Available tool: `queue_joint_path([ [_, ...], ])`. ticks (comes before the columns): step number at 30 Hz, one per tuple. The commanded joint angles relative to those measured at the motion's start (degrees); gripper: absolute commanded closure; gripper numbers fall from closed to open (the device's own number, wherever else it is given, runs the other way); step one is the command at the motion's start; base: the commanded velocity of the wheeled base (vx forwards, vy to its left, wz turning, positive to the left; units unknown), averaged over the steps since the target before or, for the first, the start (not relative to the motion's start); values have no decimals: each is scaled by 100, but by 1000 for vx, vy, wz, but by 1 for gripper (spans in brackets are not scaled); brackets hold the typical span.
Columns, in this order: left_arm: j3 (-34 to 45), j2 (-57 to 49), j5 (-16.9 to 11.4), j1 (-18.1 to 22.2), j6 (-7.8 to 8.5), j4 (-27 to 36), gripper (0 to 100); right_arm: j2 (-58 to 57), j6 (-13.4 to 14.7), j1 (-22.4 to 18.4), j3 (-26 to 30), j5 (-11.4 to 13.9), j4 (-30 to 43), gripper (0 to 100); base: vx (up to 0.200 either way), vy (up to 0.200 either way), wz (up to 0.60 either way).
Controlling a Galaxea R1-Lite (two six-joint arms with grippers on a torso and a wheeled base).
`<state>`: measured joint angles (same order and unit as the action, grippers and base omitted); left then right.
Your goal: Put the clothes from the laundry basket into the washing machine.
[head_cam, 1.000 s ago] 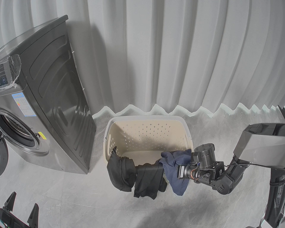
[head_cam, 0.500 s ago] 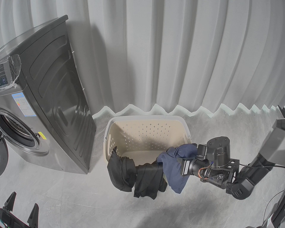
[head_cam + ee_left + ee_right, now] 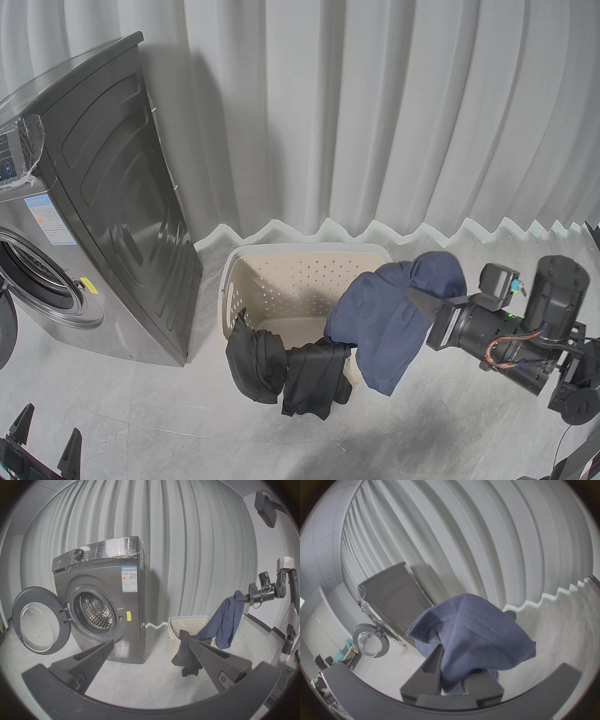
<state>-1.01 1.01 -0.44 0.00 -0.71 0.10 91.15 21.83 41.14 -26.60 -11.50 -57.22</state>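
Above the right rim of the laundry basket (image 3: 300,249), the right pincer (image 3: 417,299) is clamped on a navy garment (image 3: 381,322). It hangs down to the basket's front edge, beside the black clothes (image 3: 281,369) draped over that edge. Low at the left, the left pincer (image 3: 49,424) hovers with fingers apart, near the washing machine (image 3: 106,187), whose door (image 3: 39,620) stands open.

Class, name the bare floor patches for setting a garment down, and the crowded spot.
Bare floor: between washing machine and laundry basket, and nearer than the basket. Crowded: the basket's near rim, where black clothes drape and the blue garment hangs.
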Motion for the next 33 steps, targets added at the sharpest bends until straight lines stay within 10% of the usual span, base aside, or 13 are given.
queue_joint_path([
  [1,101,-101,0,0,-8,-1,0,-871,-540,-36,6,7,-17,100,0,0,0],
  [13,101,-101,0,0,-8,-10,0,-1117,-1102,-555,-337,-564,-8,100,0,0,0],
  [33,92,-101,0,0,-52,-10,0,-1178,-1102,-537,-258,-503,-8,100,-120,0,0],
])
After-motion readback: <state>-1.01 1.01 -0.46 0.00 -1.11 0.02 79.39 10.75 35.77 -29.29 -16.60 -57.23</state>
